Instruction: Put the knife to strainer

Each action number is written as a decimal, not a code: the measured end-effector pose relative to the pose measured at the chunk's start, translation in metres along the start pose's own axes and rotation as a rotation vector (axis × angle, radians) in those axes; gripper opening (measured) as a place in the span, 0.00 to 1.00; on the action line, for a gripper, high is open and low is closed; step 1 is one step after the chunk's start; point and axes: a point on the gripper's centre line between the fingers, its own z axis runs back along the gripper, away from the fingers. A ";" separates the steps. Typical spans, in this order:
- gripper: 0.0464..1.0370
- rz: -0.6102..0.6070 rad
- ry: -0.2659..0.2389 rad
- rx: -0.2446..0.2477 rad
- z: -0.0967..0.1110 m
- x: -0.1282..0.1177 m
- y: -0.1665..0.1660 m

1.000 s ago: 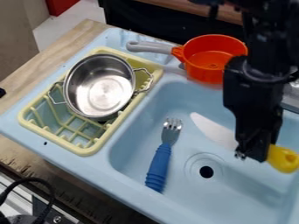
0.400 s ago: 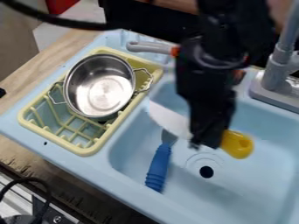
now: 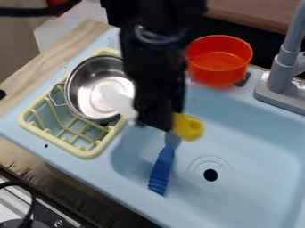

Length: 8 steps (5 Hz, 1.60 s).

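— Where are you seeing the knife [image 3: 188,127]?

— It's hanging in the air, crossing the black gripper [image 3: 152,123]. The yellow handle is sticking out on the sink's side, and the pale blade is pointing the other way, over the steel pot [image 3: 89,95].

— So the jaws are clenching it?

— Yes, they're gripping it around the part where handle and blade are meeting.

— Is the blade touching the pot?

— I'm looking, but from here I cannot tell. It's blurring against the shiny inside.

— And the strainer?

— That pale yellow rack [image 3: 53,141] is serving as one, I'm guessing. It's standing on the light blue surface beside the basin [image 3: 262,133], and the pot is resting in it, one wire handle showing over the slots.

— What's lying in the basin?

— A blue-handled utensil [image 3: 161,171]. It's lying near the drain [image 3: 210,175], and the gripper is hiding its far end.

— And behind?

— An orange pan [image 3: 219,60] is sitting at the back edge, near the grey faucet [image 3: 283,75]. The dark arm [image 3: 158,53] is hanging down between the pot and that pan.
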 end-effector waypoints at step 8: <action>0.32 -0.026 0.056 0.058 -0.021 0.108 0.017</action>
